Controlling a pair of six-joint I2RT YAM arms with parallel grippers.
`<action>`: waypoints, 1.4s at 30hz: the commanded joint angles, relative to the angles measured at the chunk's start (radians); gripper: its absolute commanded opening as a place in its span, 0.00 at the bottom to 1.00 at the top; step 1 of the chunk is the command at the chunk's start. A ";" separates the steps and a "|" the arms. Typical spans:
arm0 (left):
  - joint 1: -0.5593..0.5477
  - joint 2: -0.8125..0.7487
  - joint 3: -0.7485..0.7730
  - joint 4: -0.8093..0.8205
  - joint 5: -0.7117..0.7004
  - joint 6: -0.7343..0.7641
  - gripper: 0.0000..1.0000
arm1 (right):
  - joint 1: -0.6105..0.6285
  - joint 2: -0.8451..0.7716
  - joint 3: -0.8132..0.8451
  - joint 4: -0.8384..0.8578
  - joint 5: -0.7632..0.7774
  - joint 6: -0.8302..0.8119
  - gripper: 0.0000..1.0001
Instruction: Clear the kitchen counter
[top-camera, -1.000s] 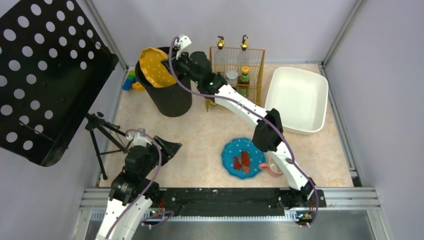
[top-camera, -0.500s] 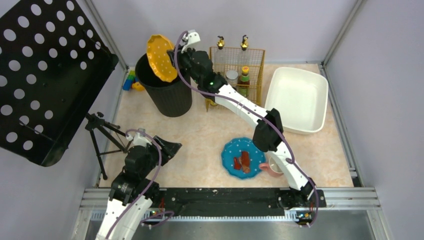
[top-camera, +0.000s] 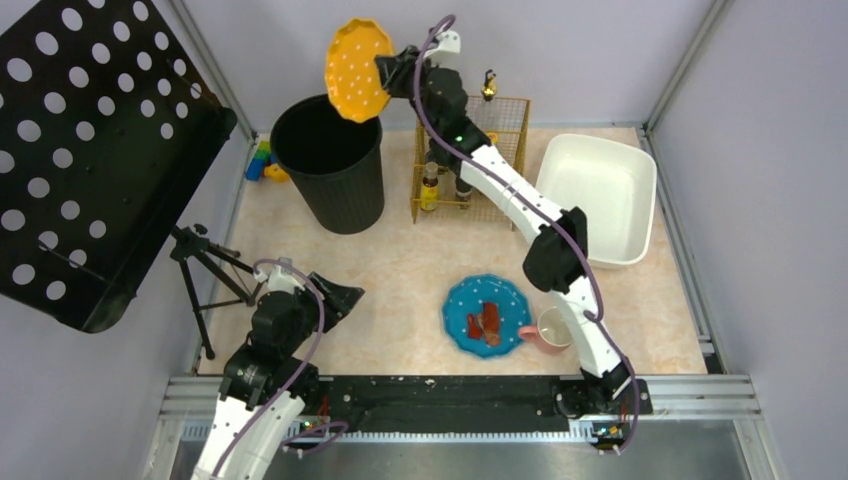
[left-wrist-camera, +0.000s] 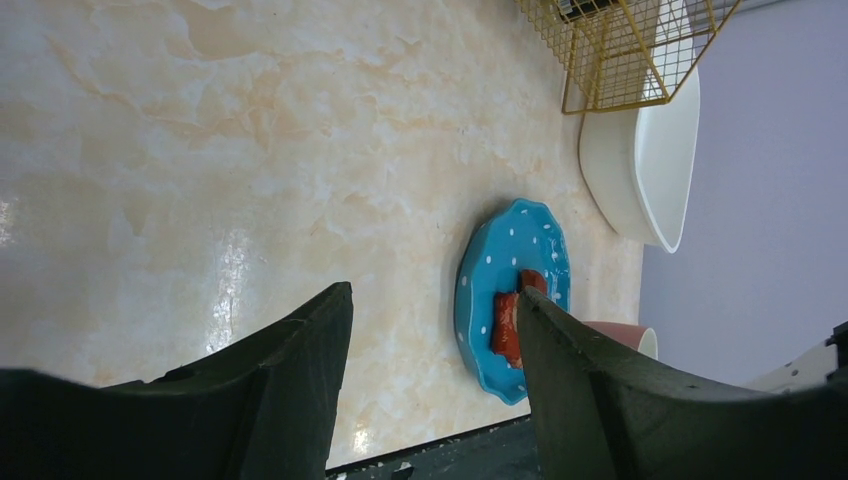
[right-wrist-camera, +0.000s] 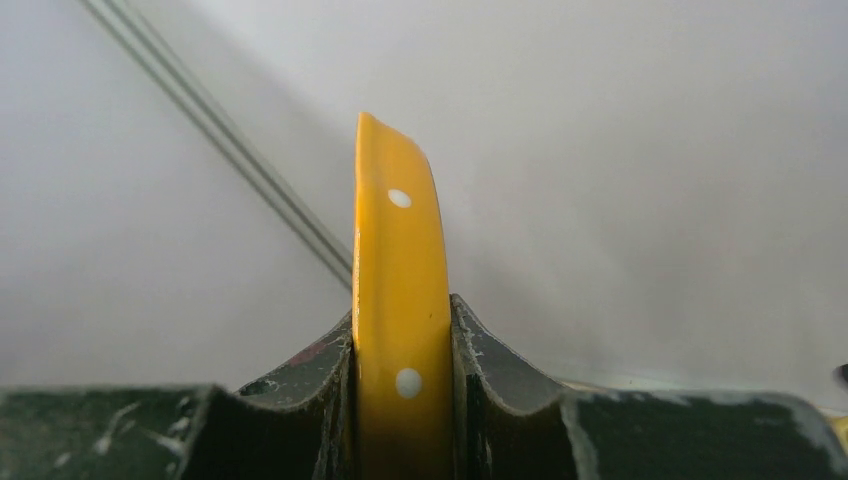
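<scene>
Right wrist: plate edge btwn fingers

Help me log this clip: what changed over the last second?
The right gripper, shut on the yellow plate, raised it from the black bin's mouth, up and rightward, so it now hangs on edge clear of the bin. Nothing was let go. The left gripper, blue plate with food, pink cup and white tub stayed put.
</scene>
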 joint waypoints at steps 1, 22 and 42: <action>-0.002 -0.005 -0.013 0.046 0.016 0.001 0.66 | -0.028 -0.225 0.050 0.229 -0.013 0.123 0.00; -0.002 -0.013 0.018 0.043 0.010 0.026 0.76 | -0.246 -0.989 -0.637 0.112 0.013 0.044 0.00; -0.003 -0.022 0.057 0.039 0.120 0.060 0.79 | -0.788 -1.290 -1.144 -0.131 -0.075 0.171 0.00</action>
